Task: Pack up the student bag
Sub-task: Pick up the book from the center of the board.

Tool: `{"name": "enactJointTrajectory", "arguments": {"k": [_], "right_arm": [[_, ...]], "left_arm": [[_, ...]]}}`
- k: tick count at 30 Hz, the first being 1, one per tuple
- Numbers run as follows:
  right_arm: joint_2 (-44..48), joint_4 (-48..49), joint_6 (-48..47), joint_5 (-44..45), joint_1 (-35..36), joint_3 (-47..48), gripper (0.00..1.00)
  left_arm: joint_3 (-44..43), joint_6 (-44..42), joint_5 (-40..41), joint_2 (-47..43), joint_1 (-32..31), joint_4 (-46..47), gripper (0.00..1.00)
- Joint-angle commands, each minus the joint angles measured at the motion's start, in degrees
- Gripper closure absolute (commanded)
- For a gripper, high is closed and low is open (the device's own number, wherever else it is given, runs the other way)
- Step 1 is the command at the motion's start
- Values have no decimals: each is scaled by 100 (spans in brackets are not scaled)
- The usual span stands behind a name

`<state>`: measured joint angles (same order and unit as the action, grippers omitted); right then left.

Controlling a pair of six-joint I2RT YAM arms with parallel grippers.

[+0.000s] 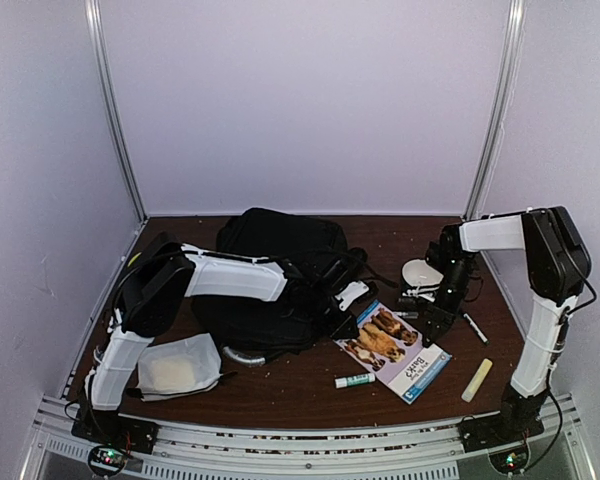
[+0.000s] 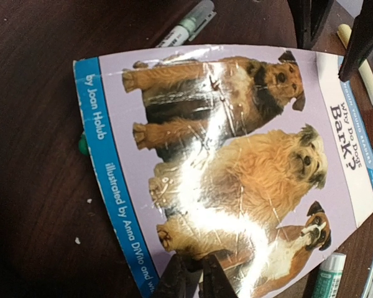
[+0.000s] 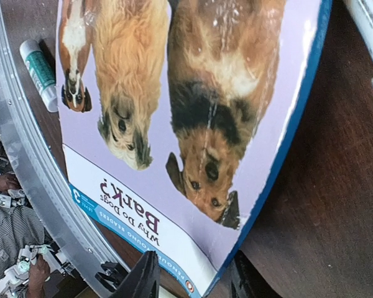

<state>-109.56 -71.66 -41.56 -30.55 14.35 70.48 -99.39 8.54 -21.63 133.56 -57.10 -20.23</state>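
Note:
The student bag [image 1: 280, 265] is a big black backpack lying at the middle back of the table. A thin book with dogs on its cover [image 1: 392, 345] lies to its right and fills both wrist views [image 2: 236, 161] [image 3: 174, 93]. My left gripper [image 1: 344, 322] reaches over the bag to the book's left corner. Its fingers stand nearly together over the cover's near edge [image 2: 196, 279], and I see nothing held between them. My right gripper [image 1: 432, 318] is open, with its two fingers on either side of the book's title corner [image 3: 193, 279].
A green-labelled glue stick [image 1: 355, 380] lies in front of the book. A pale yellow stick [image 1: 477, 380] and a marker [image 1: 475, 328] lie to the right. A white-grey pouch [image 1: 180, 365] lies front left. A white round object [image 1: 420, 272] sits behind my right gripper.

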Motion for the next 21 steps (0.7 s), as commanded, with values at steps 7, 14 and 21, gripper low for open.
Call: {"name": "enactJointTrajectory", "arguments": {"k": [7, 14, 21], "right_arm": [[94, 427, 824, -132, 156, -103, 62], [137, 656, 1465, 251, 202, -208, 59], [-50, 393, 1277, 97, 407, -36, 61]], "left_arm": [[15, 65, 100, 214, -29, -269, 86], [92, 78, 88, 167, -29, -198, 86], [113, 69, 104, 171, -26, -183, 86]]}}
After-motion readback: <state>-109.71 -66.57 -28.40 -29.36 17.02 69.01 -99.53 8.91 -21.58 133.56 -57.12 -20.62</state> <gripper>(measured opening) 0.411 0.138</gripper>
